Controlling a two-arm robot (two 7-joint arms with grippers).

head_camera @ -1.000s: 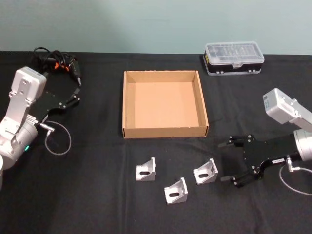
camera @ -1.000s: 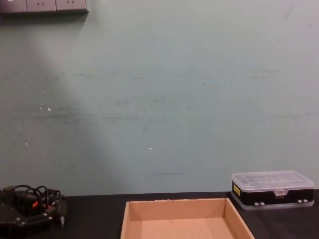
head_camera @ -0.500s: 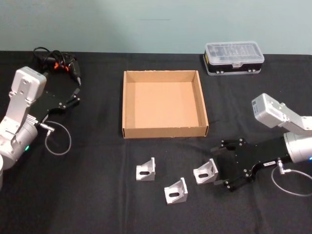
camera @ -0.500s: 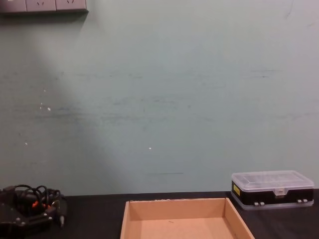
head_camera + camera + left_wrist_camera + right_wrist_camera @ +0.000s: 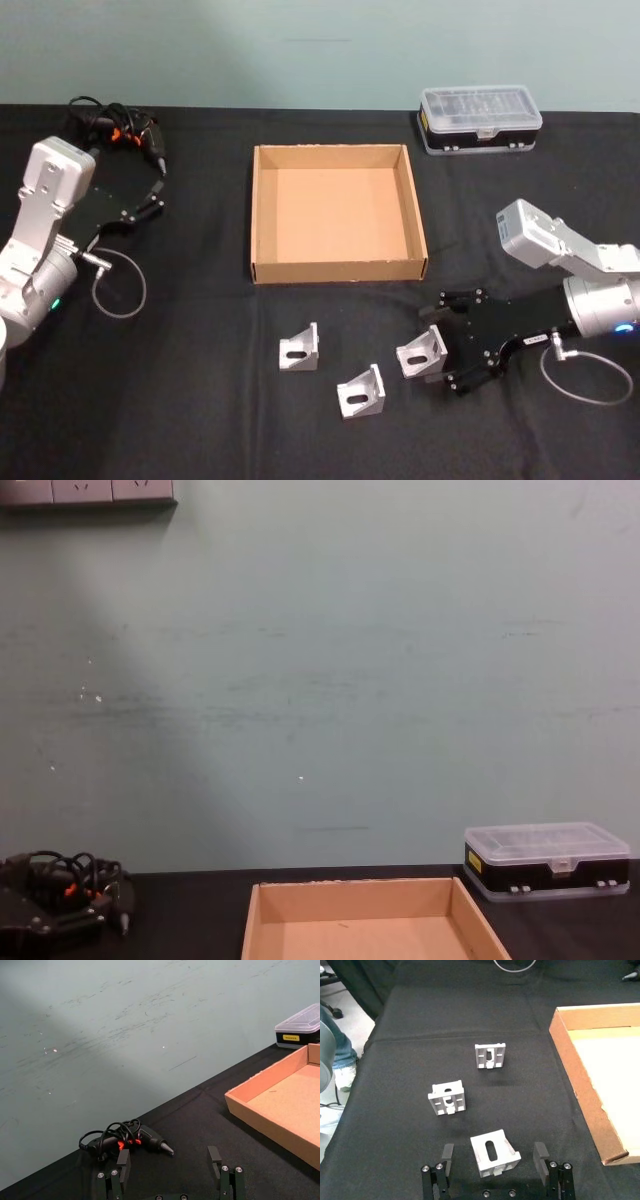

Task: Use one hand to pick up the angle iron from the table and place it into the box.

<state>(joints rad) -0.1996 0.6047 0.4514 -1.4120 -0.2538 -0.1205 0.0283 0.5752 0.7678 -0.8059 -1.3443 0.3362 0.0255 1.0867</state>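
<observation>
- At the far right corner of the desk: one black case with a clear lid, close to the box.
- At the far left corner: one black power tool with a coiled cable, just beyond the left gripper.
- Toward the middle of the desk: one open tan box with a bare cardboard floor. Low front wall between that floor and the angle irons.
- Near the front edge: three angle irons, all lying on the desk outside the box, none touching another.
  - left angle iron, in front of the box's left half.
  - middle angle iron, nearest the front edge.
  - right angle iron, in front of the box's right front corner.
- Around the right angle iron: the right gripper, low over the desk and reaching in from the right edge. Jaws wide, one on each side of the piece, with a gap on both sides in the right wrist view, so no contact.
- Near the left edge: the left gripper, parked, jaws wide and holding nothing.
- Beside each arm: one grey cable loop resting on the desk.
- Count: three angle irons, one box, one case, one power tool, two grippers.
</observation>
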